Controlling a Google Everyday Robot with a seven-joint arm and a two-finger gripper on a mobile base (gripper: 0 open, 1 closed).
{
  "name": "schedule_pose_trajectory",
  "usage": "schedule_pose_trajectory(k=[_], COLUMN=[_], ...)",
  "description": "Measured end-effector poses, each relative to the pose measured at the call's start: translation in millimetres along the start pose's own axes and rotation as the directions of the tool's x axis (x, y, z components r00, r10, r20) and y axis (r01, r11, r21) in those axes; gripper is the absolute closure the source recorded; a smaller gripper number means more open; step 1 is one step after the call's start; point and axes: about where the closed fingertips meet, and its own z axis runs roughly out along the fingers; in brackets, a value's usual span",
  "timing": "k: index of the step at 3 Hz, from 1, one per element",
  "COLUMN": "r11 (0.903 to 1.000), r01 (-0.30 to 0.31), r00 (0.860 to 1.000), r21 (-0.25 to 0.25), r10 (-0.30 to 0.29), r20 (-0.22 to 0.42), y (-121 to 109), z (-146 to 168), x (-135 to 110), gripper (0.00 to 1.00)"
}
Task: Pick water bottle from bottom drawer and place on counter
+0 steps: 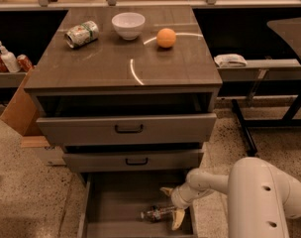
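The water bottle [157, 213] lies on its side on the floor of the open bottom drawer [116, 202], near its front right. My gripper [172, 204] reaches down into the drawer from the right, just right of the bottle. Its two yellowish fingers [177, 218] are spread apart, and the lower one is over the bottle's right end. The jaws do not close on the bottle. The counter [101, 63] is the glossy dark top of the cabinet above, with curved light streaks.
On the counter stand a crushed green-and-white can [81, 33], a white bowl [128, 25] and an orange [166, 37]. The two upper drawers [128, 128] stick out slightly above the gripper. A cardboard box [19, 108] stands at the left, a dark table [291, 31] at the right.
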Motion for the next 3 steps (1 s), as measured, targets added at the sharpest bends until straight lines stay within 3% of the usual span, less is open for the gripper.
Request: schedule_pose_trajectory(k=[3], r11=[0.9995], r01=[0.014], r00=[0.998], r21=[0.028], r10=[-0.016], r20=[0.069], y=[-9.7], z=[43.7], x=[5.2], gripper=[0.00])
